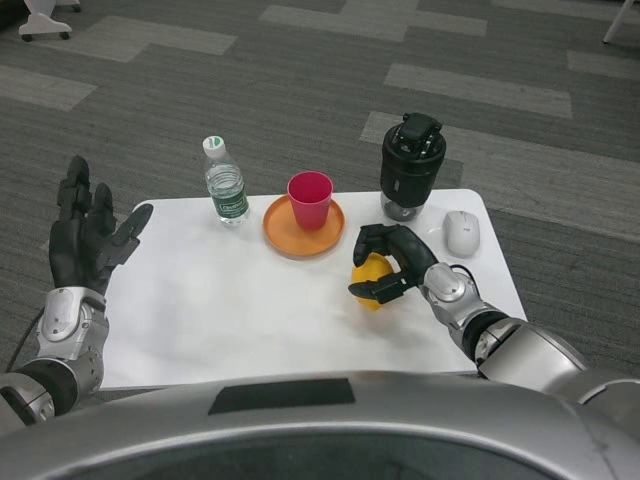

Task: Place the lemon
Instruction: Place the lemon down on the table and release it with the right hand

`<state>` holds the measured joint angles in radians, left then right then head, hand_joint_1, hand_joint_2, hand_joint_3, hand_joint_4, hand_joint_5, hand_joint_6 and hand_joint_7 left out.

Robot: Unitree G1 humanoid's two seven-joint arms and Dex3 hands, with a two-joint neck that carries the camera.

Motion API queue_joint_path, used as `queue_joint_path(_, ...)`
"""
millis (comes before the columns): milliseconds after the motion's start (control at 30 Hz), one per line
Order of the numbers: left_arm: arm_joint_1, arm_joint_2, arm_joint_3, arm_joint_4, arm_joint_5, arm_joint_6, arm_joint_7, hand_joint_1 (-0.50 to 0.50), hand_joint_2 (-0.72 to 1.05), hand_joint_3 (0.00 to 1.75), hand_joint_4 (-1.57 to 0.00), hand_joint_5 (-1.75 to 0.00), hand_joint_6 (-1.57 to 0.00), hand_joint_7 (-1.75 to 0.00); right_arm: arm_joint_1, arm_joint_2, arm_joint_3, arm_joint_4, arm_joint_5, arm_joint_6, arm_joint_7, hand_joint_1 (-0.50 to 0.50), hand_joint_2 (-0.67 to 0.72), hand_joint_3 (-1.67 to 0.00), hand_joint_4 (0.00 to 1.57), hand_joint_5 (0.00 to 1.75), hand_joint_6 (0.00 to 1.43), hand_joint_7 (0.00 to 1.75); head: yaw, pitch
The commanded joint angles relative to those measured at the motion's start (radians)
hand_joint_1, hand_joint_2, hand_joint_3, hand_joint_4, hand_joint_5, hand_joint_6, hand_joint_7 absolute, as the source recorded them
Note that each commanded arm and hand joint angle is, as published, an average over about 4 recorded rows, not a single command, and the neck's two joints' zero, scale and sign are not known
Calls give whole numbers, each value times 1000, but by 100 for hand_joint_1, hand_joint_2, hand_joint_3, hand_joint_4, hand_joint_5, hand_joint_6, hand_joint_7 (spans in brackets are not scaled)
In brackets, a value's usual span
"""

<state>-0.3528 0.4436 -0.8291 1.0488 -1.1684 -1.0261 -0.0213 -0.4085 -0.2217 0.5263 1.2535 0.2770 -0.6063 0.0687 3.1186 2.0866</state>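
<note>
The lemon (371, 280) sits low over the white table (230, 310), right of the table's middle, wrapped by the right hand (392, 262), whose black fingers curl over its top and around its near side so that only a yellow patch shows between them; whether the fruit touches the tabletop cannot be told from this view. The silver right forearm (455, 300) runs from the hand toward the lower right corner. Just beyond the lemon, up and to the left, lies an orange plate (283, 232) with a pink cup (310, 199) standing upright on it; the lemon is near the plate's right rim but apart from it. Behind the right hand stands a black-lidded bottle (411, 176) with a clear base, upright near the table's far edge, and to its right lies a white computer mouse (461, 233). Left of the plate stands a small clear water bottle (224, 185) with a white cap and a green label. At the far left, off the table's edge, the left hand (88, 240) is held up with its fingers spread and pointing upward, holding nothing. Grey patterned carpet (300, 90) stretches behind the table.
</note>
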Motion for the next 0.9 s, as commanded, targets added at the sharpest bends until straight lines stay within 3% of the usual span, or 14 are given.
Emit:
queue_joint_path(33, -11, 7, 10, 3, -4, 3, 3, 50, 87, 9, 0, 0, 0, 0, -27, -1, -2, 14, 4, 10, -6, 9, -41, -65, 50, 165, 50, 141, 0, 0)
queue_joint_path(267, -11, 7, 11, 2, -4, 3, 3, 50, 87, 9, 0, 0, 0, 0, -27, -1, -9, 42, 4, 21, -6, 8, -41, -63, 24, 165, 24, 126, 0, 0)
queue_joint_path(400, -12, 7, 11, 2, -4, 3, 3, 50, 87, 9, 0, 0, 0, 0, -29, -2, -12, 54, 4, 30, -4, 3, -41, -63, 10, 160, 2, 61, 1, 0)
queue_joint_path(500, -11, 7, 11, 2, -4, 3, 3, 50, 87, 9, 0, 0, 0, 0, -29, -2, -16, 55, 4, 32, -3, -2, -38, -63, 1, 155, 0, 45, 0, 1)
queue_joint_path(600, -12, 7, 11, 2, -4, 3, 3, 50, 87, 9, 0, 0, 0, 0, -28, -2, -22, 57, 4, 33, -3, -3, -35, -63, 0, 148, 0, 42, 0, 1)
queue_joint_path(833, -11, 7, 11, 2, -4, 3, 3, 50, 87, 9, 0, 0, 0, 0, -27, -2, -48, 57, 4, 31, -3, -11, -27, -56, 0, 104, 0, 24, 1, 3)
queue_joint_path(900, -11, 7, 11, 2, -4, 3, 3, 50, 87, 9, 0, 0, 0, 0, -26, -1, -59, 57, 4, 31, -3, -16, -24, -54, 0, 99, 0, 21, 2, 5)
